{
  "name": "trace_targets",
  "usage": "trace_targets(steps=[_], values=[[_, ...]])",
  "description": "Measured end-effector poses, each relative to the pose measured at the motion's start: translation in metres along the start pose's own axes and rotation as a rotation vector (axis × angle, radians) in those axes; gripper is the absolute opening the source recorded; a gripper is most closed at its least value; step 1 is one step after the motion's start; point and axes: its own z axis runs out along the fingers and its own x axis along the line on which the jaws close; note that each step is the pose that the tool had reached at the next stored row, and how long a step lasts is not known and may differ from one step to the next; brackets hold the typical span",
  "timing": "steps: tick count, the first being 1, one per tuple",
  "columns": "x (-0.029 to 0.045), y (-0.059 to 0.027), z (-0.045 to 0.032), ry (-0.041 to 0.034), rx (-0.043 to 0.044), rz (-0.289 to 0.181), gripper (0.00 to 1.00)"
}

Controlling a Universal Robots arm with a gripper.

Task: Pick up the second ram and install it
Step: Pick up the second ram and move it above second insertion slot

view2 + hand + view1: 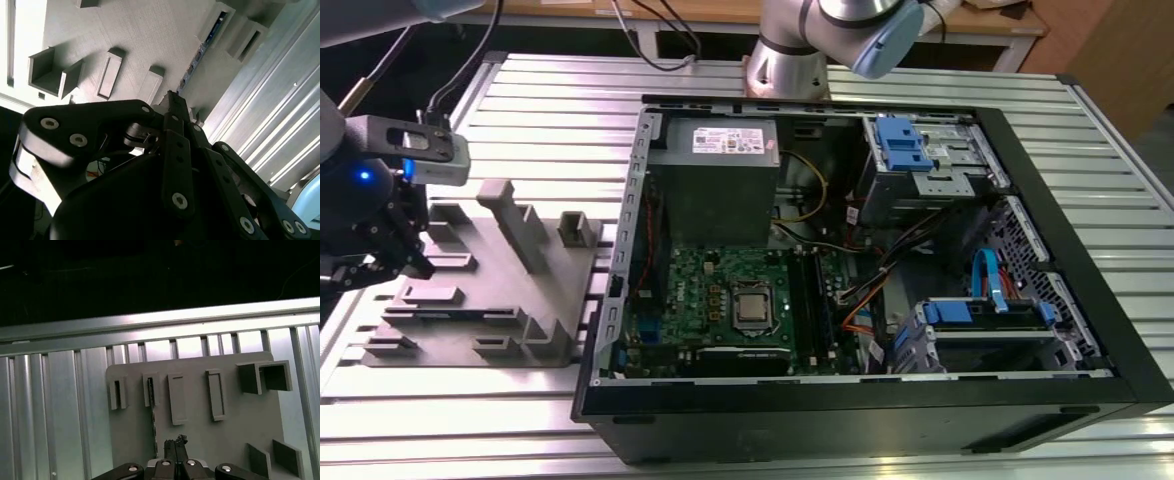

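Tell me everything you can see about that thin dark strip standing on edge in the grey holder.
In the first wrist view the memory stick is seen edge-on as a long, very thin, dark board. In the second wrist view, bluish specks show along its face. It stands upright on its long edge on the grey plastic holder, with one end tucked into a slotted upright block. The end effector sits just beside its other end, apparently not touching it.

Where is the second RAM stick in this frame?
The second ram stands on edge in a slot of the grey fixture, on the exterior view's left beside the open computer case, close by the end effector.
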Motion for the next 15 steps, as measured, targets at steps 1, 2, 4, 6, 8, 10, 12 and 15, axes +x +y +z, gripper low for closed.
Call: trace_targets(steps=[1,2,4,6,8,10,12,15], values=[[0.0000,0.0000,0.0002,-0.0002,0.0002,0.000,0.07],[0.0000,0.0000,0.0002,-0.0002,0.0002,0.000,0.07],[0.0000,0.0000,0.0003,-0.0002,0.0002,0.000,0.07],[0.0001,-0.0001,0.0010,-0.0003,0.0004,0.000,0.07],[0.0004,-0.0002,0.0015,-0.0001,0.0001,-0.001,0.07],[0.0004,-0.0002,0.0016,0.0001,0.0000,-0.002,0.07],[0.0004,-0.0002,0.0019,0.0001,0.0000,-0.003,0.07],[0.0005,-0.0003,0.0030,0.0007,0.0000,-0.006,0.07]])
